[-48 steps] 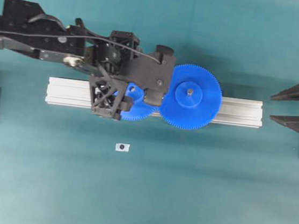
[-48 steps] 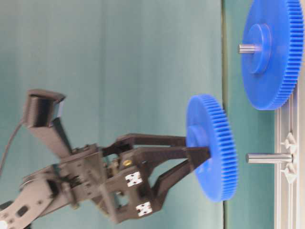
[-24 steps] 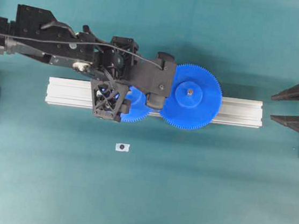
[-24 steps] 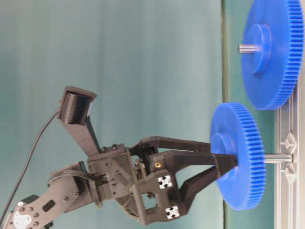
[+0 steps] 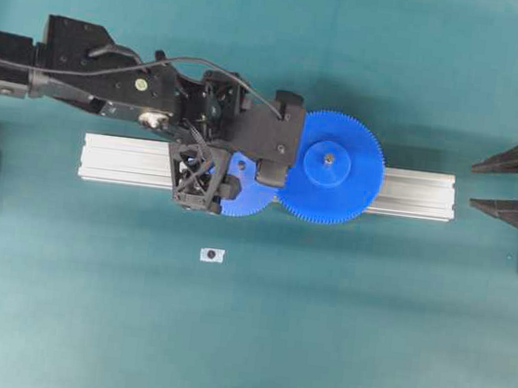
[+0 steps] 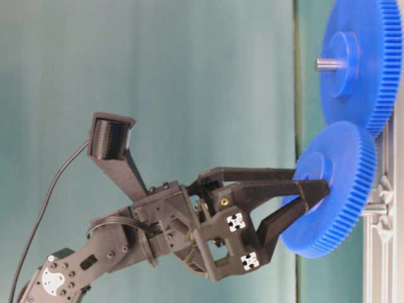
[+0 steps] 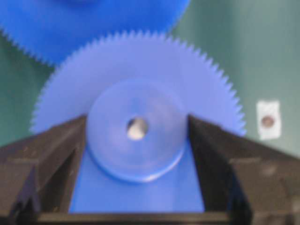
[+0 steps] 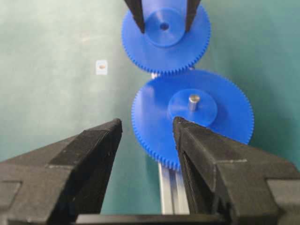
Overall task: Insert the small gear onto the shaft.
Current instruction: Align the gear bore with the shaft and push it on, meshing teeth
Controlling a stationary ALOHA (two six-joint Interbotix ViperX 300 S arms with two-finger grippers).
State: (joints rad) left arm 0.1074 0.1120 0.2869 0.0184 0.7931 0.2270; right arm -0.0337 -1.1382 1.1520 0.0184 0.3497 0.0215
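The small gear (image 6: 334,189) is a blue toothed disc with a raised hub. My left gripper (image 6: 314,192) is shut on that hub, one finger on each side, as the left wrist view (image 7: 137,123) shows. The gear sits over the shaft (image 6: 374,206), of which only a short grey stub shows between gear and rail. The shaft's silvery end shows inside the gear's centre hole (image 7: 137,129). From overhead the gear (image 5: 245,195) is mostly hidden under the left wrist. My right gripper (image 5: 472,186) is open and empty at the far right, also in its own view (image 8: 146,124).
The wider blue gear (image 5: 330,167) stands on its own pin on the aluminium rail (image 5: 409,192), its teeth right beside the small gear's teeth (image 8: 164,37). A small white tag with a dark dot (image 5: 212,255) lies on the green mat in front of the rail.
My left gripper has carried the small gear toward the rail. The gear went from in front of the shaft tip to the tip itself, tilted and not yet seated down the shaft. The right arm has not moved.
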